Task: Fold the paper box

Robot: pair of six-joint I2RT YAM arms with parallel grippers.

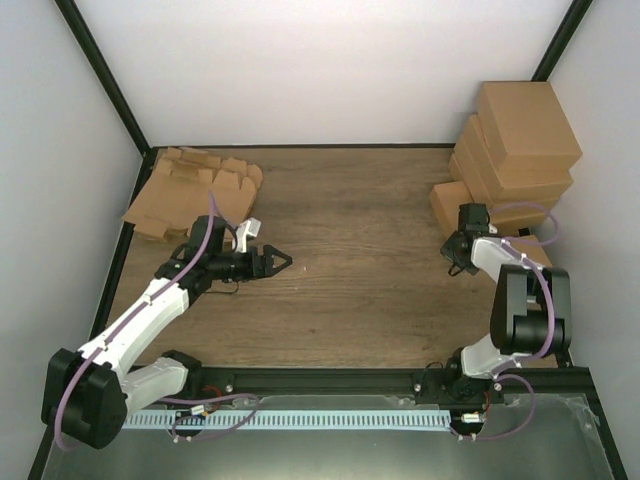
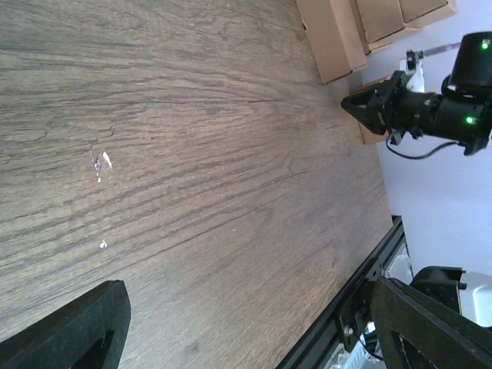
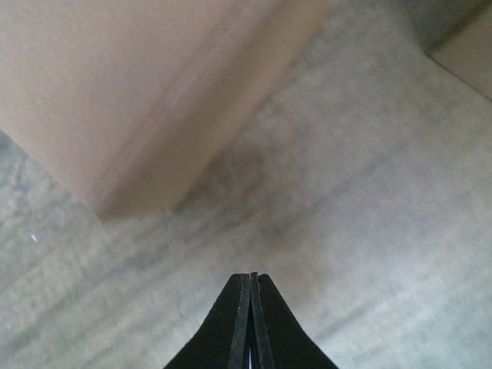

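While left fingers (image 2: 69, 330) gape, right fingers (image 3: 250, 327) shut, flat paper box (image 1: 190, 190) lies apart, behind left fingers.

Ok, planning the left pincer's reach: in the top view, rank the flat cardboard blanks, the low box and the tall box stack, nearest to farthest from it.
1. The flat cardboard blanks, far-left corner, just up-left of the left pincer.
2. The low box, right side, at the stack's foot.
3. The tall box stack, far-right corner.

Dark wood-grain table (image 1: 370, 290), white walls (image 1: 330, 70), black frame posts (image 1: 103, 75), even light
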